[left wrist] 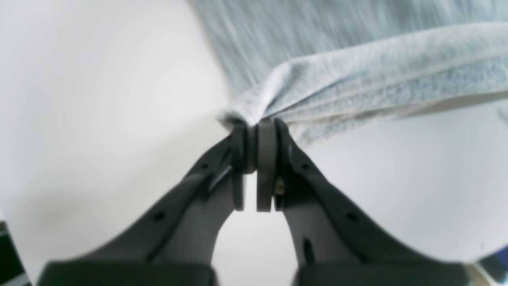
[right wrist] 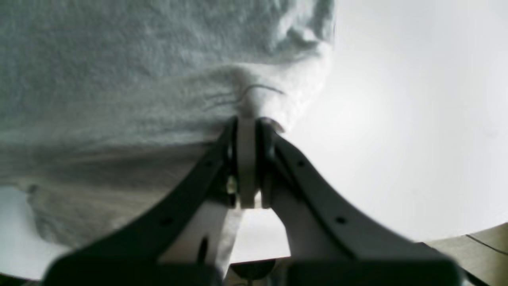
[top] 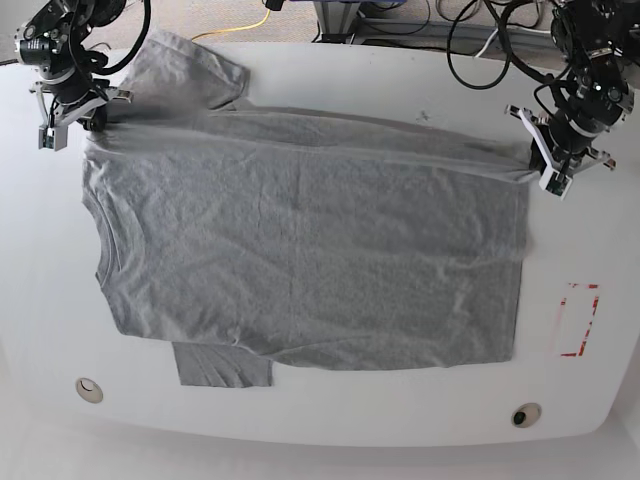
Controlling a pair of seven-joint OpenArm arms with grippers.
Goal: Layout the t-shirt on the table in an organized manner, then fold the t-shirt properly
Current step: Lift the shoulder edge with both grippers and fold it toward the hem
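The table [top: 330,420] is the largest thing here, a smooth white top with rounded edges, and nothing on it serves as a container. Spread across most of it lies the t-shirt [top: 300,260], heather-grey knit, plain face up, its collar toward the base view's left side and its hem toward the right; one short sleeve [top: 195,65] fans out at the far edge, the other [top: 225,365] pokes out from under the body at the near edge. The far long edge is pulled into a taut ridge between the two arms. The left gripper [left wrist: 256,129] has its dark jaws pressed together on a bunched hem corner, and the right gripper [right wrist: 247,123] pinches a gathered fold at the shoulder. Smaller marks: a red tape rectangle [top: 578,320] near the hem, and two round grommets [top: 88,389] [top: 524,413].
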